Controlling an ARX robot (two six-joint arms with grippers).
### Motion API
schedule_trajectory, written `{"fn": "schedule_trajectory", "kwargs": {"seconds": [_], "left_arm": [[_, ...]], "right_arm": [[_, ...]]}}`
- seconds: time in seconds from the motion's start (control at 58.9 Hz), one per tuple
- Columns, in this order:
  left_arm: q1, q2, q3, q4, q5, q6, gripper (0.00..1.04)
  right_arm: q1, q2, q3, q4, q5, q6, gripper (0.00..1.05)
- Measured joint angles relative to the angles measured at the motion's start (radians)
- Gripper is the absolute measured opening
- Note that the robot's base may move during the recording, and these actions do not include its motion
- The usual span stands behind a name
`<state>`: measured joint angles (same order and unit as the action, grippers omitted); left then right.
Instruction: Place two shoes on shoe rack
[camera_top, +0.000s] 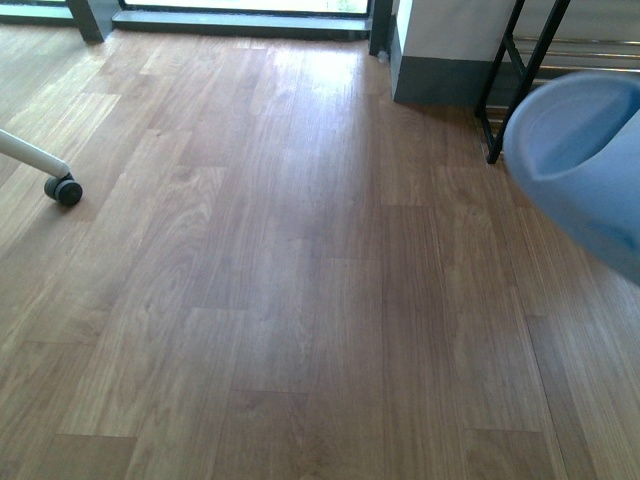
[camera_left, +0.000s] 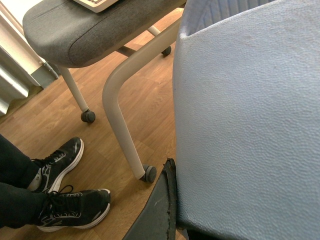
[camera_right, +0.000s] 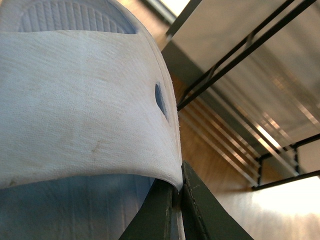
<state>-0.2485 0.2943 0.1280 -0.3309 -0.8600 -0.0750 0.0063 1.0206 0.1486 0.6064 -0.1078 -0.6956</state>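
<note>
Each gripper holds one pale blue-white rubber slide. In the left wrist view a slide (camera_left: 250, 125) fills the right half, and my left gripper (camera_left: 174, 200) is shut on its edge; only one dark finger (camera_left: 157, 215) shows. My right gripper (camera_right: 178, 187) is shut on the edge of the other slide's white strap (camera_right: 80, 110). The shoe rack (camera_right: 240, 125), a black frame with thin silver rods, stands just beyond it. In the front view a slide (camera_top: 585, 170) hangs above the floor at the right edge, near the shoe rack's black legs (camera_top: 530, 70). No gripper shows there.
Wooden floor (camera_top: 280, 280) spreads ahead. A grey chair seat (camera_left: 90, 30) on white castered legs (camera_left: 125, 125) stands near the left arm, with a person's black sneakers (camera_left: 70, 205) beside it. A caster (camera_top: 64, 189) sits at the front view's left. A white wall corner (camera_top: 440, 50) adjoins the rack.
</note>
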Motion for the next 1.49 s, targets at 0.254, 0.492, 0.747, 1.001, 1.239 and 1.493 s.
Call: {"fn": "schedule_trajectory", "kwargs": {"seconds": [0.254, 0.492, 0.747, 1.001, 1.239, 1.493], "left_arm": [[0.000, 0.000, 0.000, 0.000, 0.000, 0.000, 0.02], [0.000, 0.000, 0.000, 0.000, -0.002, 0.000, 0.02], [0.000, 0.000, 0.000, 0.000, 0.001, 0.000, 0.02], [0.002, 0.000, 0.000, 0.002, -0.001, 0.000, 0.02], [0.002, 0.000, 0.000, 0.002, 0.003, 0.000, 0.02], [0.001, 0.000, 0.000, 0.002, 0.004, 0.000, 0.02]], "right_arm": [[0.005, -0.135, 0.000, -0.023, 0.004, -0.010, 0.01], [0.008, -0.138, -0.001, -0.024, 0.000, -0.013, 0.01], [0.009, -0.137, -0.001, -0.024, 0.001, -0.013, 0.01], [0.007, -0.139, -0.002, -0.024, 0.008, -0.014, 0.01], [0.006, -0.139, -0.003, -0.024, 0.008, -0.014, 0.01], [0.007, -0.138, -0.003, -0.024, 0.007, -0.014, 0.01]]}}
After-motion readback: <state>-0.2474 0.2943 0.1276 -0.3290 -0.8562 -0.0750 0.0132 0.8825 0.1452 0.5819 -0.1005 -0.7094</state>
